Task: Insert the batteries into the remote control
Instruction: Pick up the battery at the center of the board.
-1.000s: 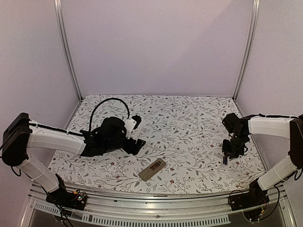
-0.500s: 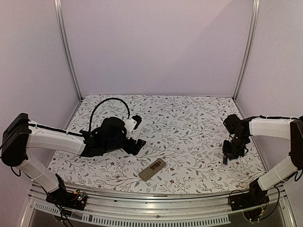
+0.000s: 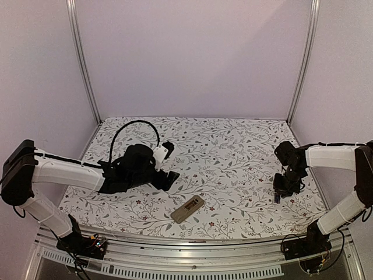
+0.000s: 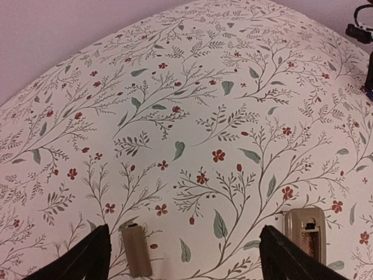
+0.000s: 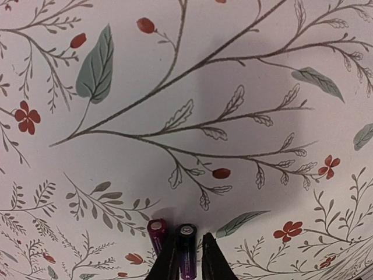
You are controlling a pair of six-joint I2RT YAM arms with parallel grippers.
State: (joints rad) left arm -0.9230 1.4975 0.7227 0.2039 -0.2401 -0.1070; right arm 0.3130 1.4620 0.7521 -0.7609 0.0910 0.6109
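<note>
Battery (image 5: pixel 186 252) within right hand (image 5: pixel 187 262)

remote control (image 3: pixel 187 209): on the tabletop (image 3: pixel 233 151), front middle
batteries (image 5: pixel 186 251): side by side, far right of it
cover (image 4: pixel 135 249): behind it, to the left
</note>
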